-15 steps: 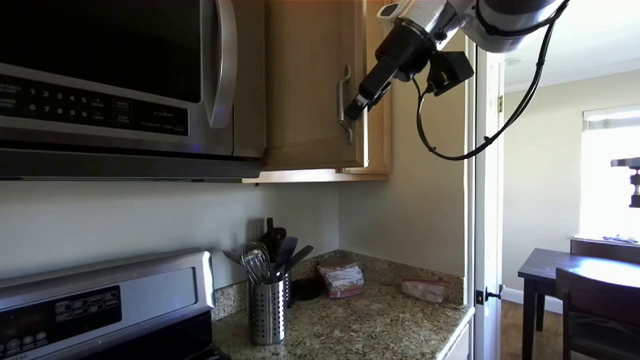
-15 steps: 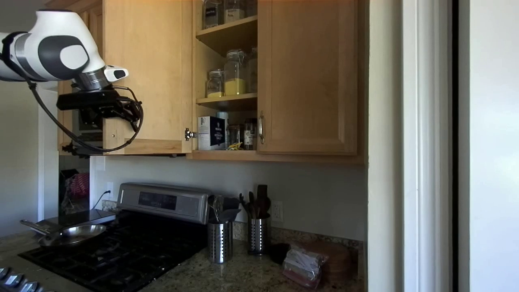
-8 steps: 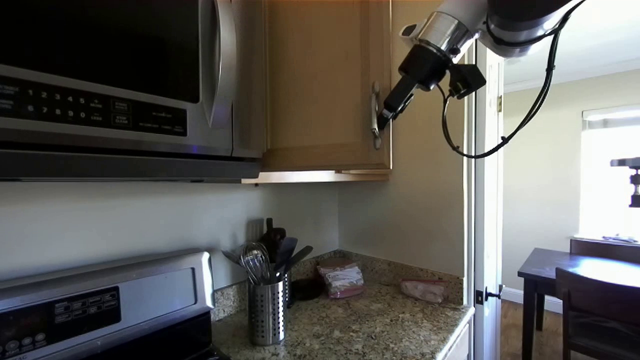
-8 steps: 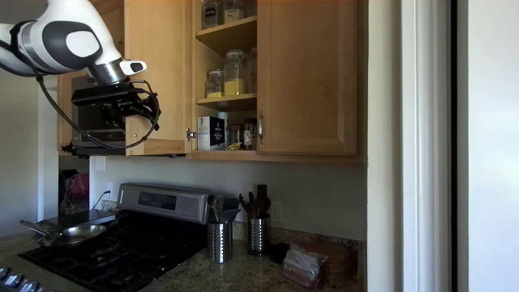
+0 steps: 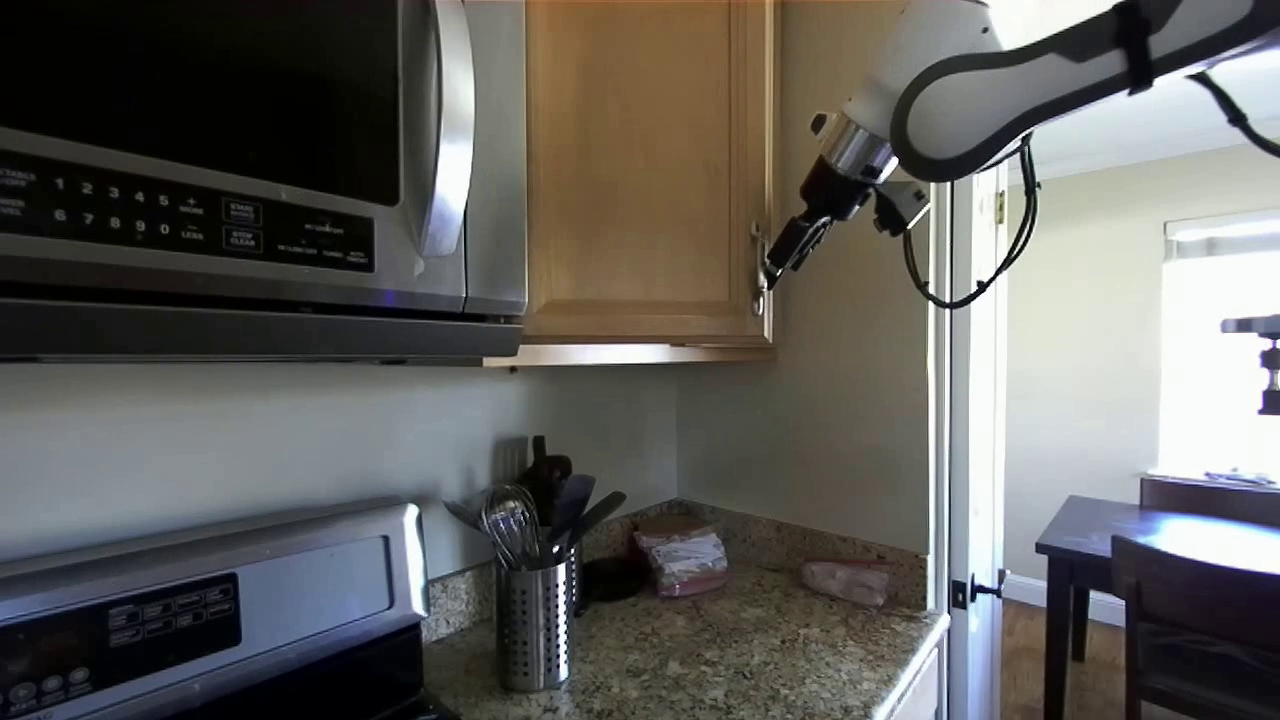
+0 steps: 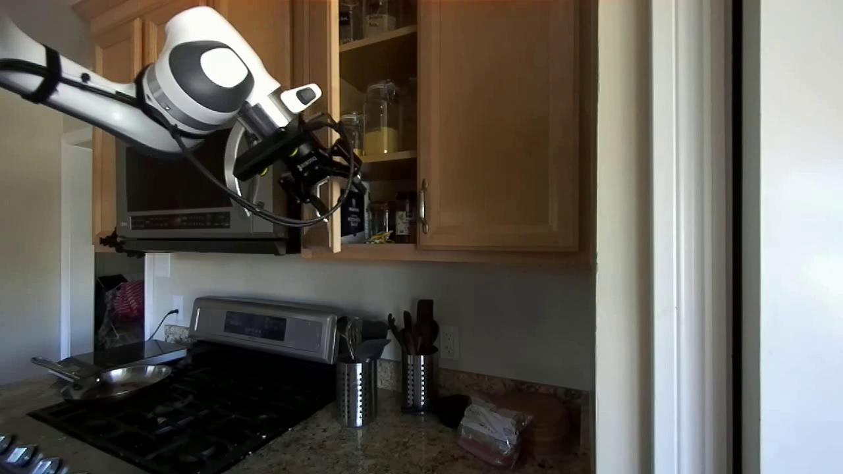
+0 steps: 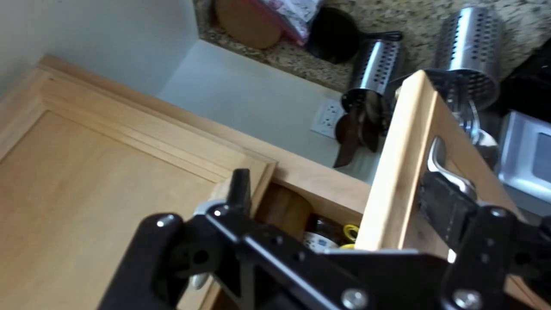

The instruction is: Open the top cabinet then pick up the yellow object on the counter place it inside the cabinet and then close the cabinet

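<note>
The light wooden top cabinet's door point(image 5: 640, 170) stands partly open; it is seen nearly edge-on in an exterior view point(image 6: 334, 224). Its metal bar handle point(image 5: 758, 245) shows in the wrist view point(image 7: 447, 172). My gripper point(image 7: 342, 200) is open with its fingers spread wide. One finger is at the handle on the door's outer face; the other is on the opening side, near the neighbouring door. The door edge stands between them. The yellow object point(image 6: 380, 237) lies inside on the bottom shelf, beside jars; the door partly hides it in the wrist view point(image 7: 351, 232). The speckled counter point(image 5: 720, 640) is below.
A closed neighbouring cabinet door point(image 6: 500, 125) is beside the opening. The microwave point(image 5: 230, 180) hangs on the door's hinge side. Steel utensil canisters point(image 6: 356, 395) and a bagged bundle point(image 6: 492, 431) stand on the counter. A salt box point(image 6: 353, 214) and jars fill the shelves.
The cabinet door has swung a good way toward closed, now covering part of the opening. My arm and gripper have moved with it toward the cabinet. The yellow object has stayed on the shelf.
</note>
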Tool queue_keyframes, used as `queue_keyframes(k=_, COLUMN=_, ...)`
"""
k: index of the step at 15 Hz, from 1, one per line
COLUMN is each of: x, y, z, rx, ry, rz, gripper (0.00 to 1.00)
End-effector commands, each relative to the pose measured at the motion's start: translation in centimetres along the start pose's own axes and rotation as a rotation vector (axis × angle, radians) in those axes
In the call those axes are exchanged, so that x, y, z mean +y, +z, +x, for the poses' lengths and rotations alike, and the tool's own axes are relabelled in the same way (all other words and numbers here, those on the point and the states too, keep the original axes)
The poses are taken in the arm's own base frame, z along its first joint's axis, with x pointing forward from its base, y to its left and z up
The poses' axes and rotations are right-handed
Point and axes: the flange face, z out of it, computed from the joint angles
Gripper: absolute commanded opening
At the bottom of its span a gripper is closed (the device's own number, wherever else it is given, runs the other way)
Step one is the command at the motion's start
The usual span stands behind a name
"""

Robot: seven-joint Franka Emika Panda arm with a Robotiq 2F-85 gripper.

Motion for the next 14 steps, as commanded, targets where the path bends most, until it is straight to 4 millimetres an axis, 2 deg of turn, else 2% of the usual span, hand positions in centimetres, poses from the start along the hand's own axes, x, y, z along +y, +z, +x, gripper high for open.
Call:
queue_keyframes(k=1, x=0.2, y=2.7, z=1.9, rx=-0.033, ry=0.022, rz=-0.134, gripper=1.0)
queue_keyframes(k=3, x=0.1, y=3.3, z=2.5, rx=-0.06, ry=0.009, rz=-0.193, gripper=1.0)
queue_keyframes(k=7, x=-0.9, y=5.4, z=2.3, rx=-0.128, ry=-0.041, rz=-0.239, gripper=1.0)
queue_keyframes(k=11, x=-3.4, y=6.4, z=1.2, rx=-0.265, ry=-0.11, rz=-0.164, gripper=1.0)
queue_keyframes(k=12, x=-4.3, y=6.3, z=0.8, rx=-0.297, ry=-0.139, rz=-0.131, gripper=0.75)
queue_keyframes(k=13, x=-5.0, y=6.2, z=0.7, rx=-0.321, ry=-0.161, rz=-0.097, gripper=0.74)
queue_keyframes(k=14, x=-5.8, y=5.9, z=0.5, rx=-0.34, ry=-0.179, rz=-0.047, gripper=0.67)
